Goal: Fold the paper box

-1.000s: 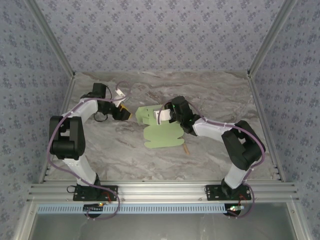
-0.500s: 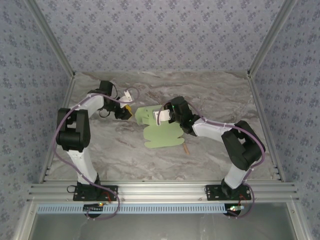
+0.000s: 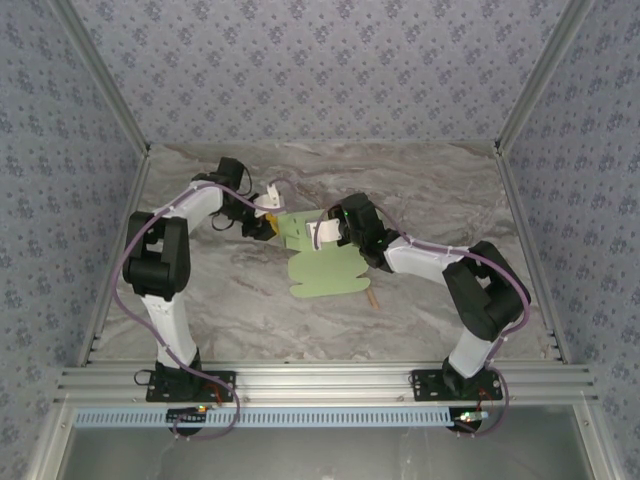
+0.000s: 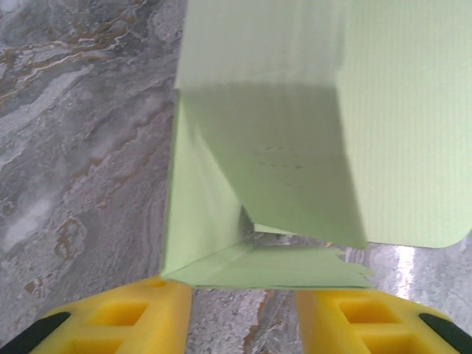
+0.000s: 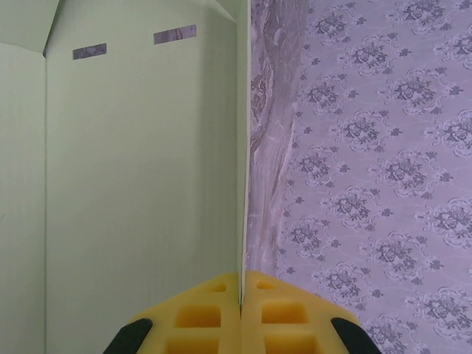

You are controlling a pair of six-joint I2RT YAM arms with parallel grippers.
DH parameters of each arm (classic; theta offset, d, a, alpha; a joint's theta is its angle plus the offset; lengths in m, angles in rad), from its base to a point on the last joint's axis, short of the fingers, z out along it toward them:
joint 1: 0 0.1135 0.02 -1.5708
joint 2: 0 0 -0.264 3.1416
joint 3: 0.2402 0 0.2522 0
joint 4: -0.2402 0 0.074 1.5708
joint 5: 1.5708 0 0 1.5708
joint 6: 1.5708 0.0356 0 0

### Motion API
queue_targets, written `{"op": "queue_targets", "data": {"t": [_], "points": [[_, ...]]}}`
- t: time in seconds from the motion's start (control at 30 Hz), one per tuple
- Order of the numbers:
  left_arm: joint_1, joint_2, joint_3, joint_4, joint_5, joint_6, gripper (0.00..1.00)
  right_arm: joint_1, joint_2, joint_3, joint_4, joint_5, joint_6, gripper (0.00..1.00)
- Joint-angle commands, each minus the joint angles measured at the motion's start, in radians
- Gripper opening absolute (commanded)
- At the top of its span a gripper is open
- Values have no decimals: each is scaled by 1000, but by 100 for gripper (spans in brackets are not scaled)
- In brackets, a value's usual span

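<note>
The paper box (image 3: 326, 268) is a pale green die-cut sheet lying mid-table, partly folded, with its far part raised. My right gripper (image 3: 322, 233) is shut on a thin upright flap of it; in the right wrist view the card (image 5: 140, 184) runs edge-on into the closed yellow pads (image 5: 214, 317). My left gripper (image 3: 270, 224) is at the sheet's left edge. In the left wrist view it (image 4: 243, 313) is open, marble showing between its fingers (image 4: 118, 321), and a folded corner of the card (image 4: 295, 147) sits just ahead of the tips.
A thin tan wooden stick (image 3: 372, 297) lies by the sheet's near right corner. Patterned walls and metal frame posts close in the marble table (image 3: 200, 310) on three sides. A metal rail (image 3: 320, 380) runs along the near edge.
My left arm has moved a little to the right until its gripper reached the sheet's left edge, and its jaws have narrowed somewhat. The right arm and the held flap have not moved.
</note>
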Motion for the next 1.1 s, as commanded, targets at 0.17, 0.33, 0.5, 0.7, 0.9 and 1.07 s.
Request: {"op": "queue_targets", "data": {"t": [0.17, 0.33, 0.5, 0.7, 0.9, 1.07], "points": [[-40, 20, 52, -66, 100, 46, 38, 12, -11, -3, 5, 41, -1, 0], [-41, 26, 54, -69, 116, 37, 38, 16, -12, -17, 38, 45, -10, 0], [-41, 26, 46, -69, 122, 24, 38, 15, -15, -62, 137, 38, -70, 0], [-38, 27, 53, -71, 106, -1, 39, 24, -9, -62, 169, 26, -51, 0], [19, -3, 38, -98, 122, 2, 40, 55, 48, -14, 222, 44, -21, 0], [70, -22, 27, -121, 103, 6, 42, 91, 113, 53, 235, 68, 1, 0]]}}
